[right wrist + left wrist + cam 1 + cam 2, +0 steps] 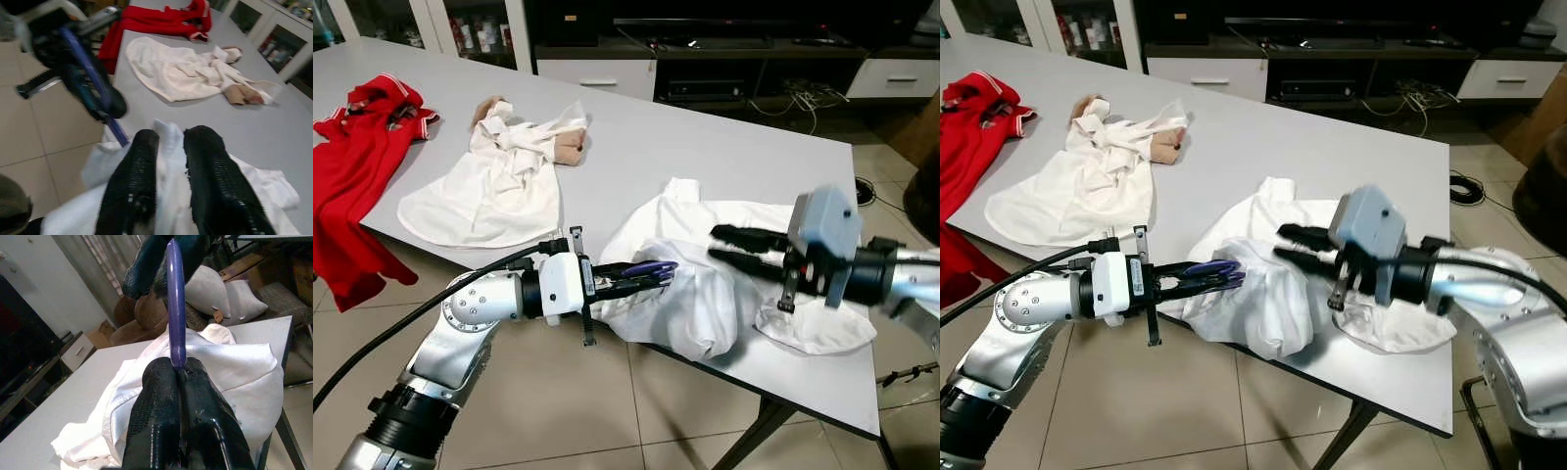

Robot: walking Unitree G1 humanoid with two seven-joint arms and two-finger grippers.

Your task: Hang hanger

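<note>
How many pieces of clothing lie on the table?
3: a red garment at the robot's far left, a white one beside it, another white one at the near edge. More may be hidden.

Red garment on grey table

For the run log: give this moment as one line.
left gripper: shut on purple hanger | right gripper: open over white shirt | table: shirt at near edge

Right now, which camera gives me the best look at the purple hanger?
The left wrist view: the purple hanger rises close-up from the left gripper fingers, against the white shirt. The eye views show a short purple tip; the right wrist view shows it blurred.
</note>
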